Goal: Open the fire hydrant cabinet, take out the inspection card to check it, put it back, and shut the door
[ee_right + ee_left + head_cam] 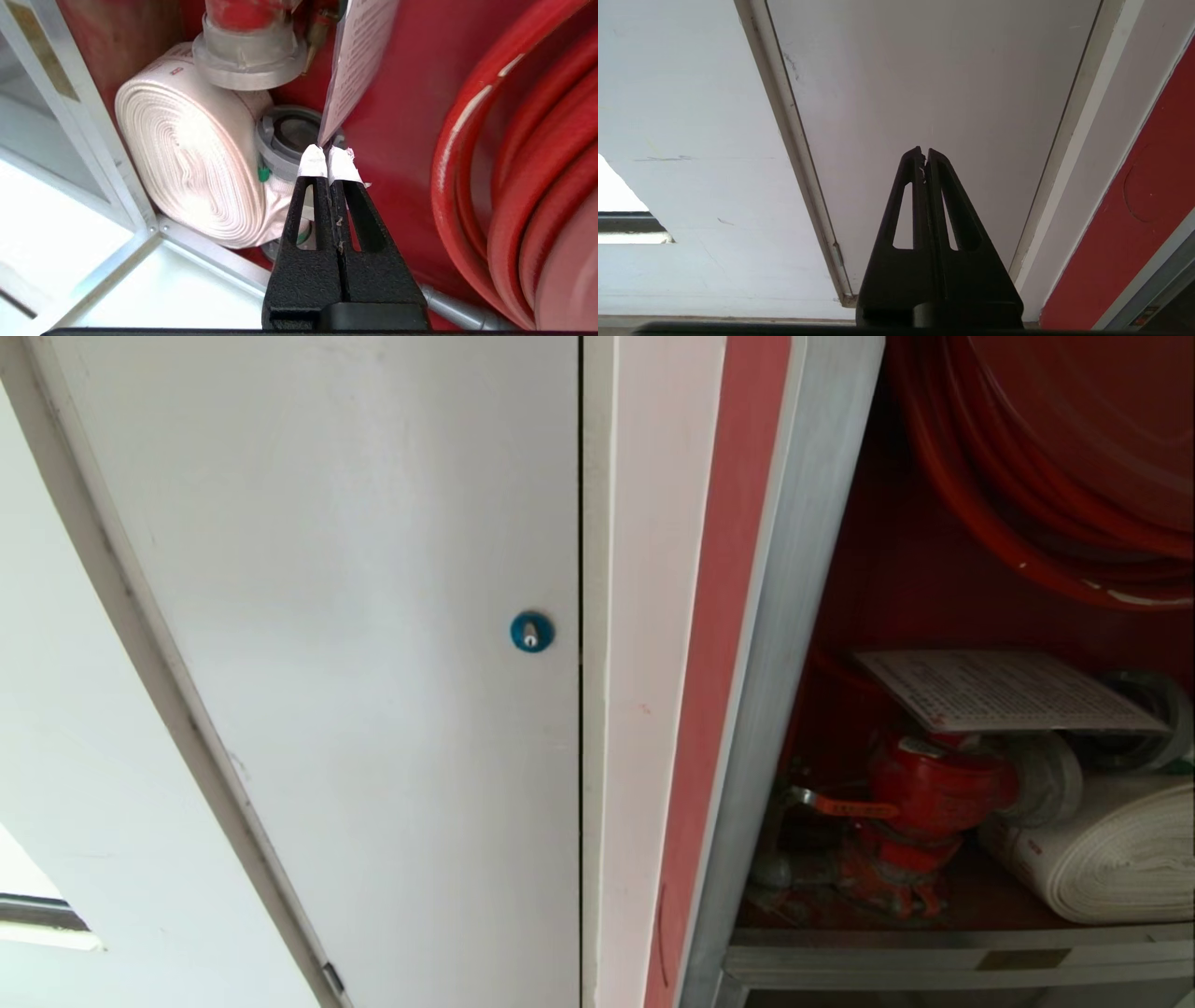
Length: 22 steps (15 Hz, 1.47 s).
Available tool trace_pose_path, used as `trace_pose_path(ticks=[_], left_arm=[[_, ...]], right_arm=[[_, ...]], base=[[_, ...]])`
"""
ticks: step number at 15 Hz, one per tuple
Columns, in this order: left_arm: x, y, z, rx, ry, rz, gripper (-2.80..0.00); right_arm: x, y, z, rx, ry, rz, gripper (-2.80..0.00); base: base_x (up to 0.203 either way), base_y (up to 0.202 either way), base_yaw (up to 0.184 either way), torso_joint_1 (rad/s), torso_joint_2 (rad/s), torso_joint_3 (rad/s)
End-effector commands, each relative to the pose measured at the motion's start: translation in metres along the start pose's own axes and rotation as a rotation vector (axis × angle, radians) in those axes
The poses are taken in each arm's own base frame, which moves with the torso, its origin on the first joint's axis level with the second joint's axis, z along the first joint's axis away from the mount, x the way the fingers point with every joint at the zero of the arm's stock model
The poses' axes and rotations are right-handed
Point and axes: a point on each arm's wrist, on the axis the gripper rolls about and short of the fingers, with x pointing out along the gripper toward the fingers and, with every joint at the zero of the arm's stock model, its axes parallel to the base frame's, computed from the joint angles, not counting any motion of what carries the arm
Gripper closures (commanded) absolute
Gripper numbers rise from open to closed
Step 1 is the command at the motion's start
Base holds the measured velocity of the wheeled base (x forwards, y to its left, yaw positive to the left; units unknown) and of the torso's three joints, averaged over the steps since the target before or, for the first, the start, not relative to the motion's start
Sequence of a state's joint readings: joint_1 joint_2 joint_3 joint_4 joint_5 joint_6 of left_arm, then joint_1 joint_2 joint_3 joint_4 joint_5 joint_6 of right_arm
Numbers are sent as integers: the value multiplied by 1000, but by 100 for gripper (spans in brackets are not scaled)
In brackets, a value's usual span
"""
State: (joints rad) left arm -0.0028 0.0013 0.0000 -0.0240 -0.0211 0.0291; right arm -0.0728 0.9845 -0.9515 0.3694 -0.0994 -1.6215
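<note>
The fire hydrant cabinet (794, 616) stands open, its red inside showing at the right of the head view. The inspection card (1004, 691) lies across the red valve (934, 793) and the white rolled hose (1120, 849). In the right wrist view my right gripper (328, 161), with white-taped tips, is inside the cabinet. Its jaws are almost together, and the near corner of the card (357, 60) sits just beyond the tips. The door is partly in view. My left gripper (924, 154) is parked and shut, facing a white panel.
A white panel door with a blue round lock (531, 632) fills the left of the head view. The red hose reel (514, 163) is close beside my right gripper. The hose roll (187, 149) and a grey coupling (285, 135) lie beyond the tips.
</note>
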Motion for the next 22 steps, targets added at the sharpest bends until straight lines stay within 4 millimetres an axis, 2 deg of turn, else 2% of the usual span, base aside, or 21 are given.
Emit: trace_pose_path(ticks=[1, 5, 9, 13, 17, 20, 22], left_arm=[[1, 0, -3, 0, 12, -1, 0], [1, 0, -3, 0, 12, -1, 0], [1, 0, -3, 0, 12, -1, 0], [1, 0, -3, 0, 12, -1, 0], [1, 0, -3, 0, 12, -1, 0], [1, 0, -3, 0, 12, -1, 0], [1, 0, -3, 0, 12, -1, 0]], right_arm=[[8, 0, 0, -6, 1, 31, -280], [10, 2, -2, -12, 64, 63, -280], [21, 2, -2, -22, 76, 111, -280], [53, -6, 1, -17, 39, 81, -280], [67, -13, 1, -26, 55, 70, -280], [85, -16, 2, -26, 67, 66, -280], [89, -16, 2, -26, 67, 66, -280]], base=[[0, 0, 0, 0, 0, 0], [0, 0, 0, 0, 0, 0], [0, 0, 0, 0, 0, 0], [0, 0, 0, 0, 0, 0], [0, 0, 0, 0, 0, 0], [0, 0, 0, 0, 0, 0], [0, 0, 0, 0, 0, 0]])
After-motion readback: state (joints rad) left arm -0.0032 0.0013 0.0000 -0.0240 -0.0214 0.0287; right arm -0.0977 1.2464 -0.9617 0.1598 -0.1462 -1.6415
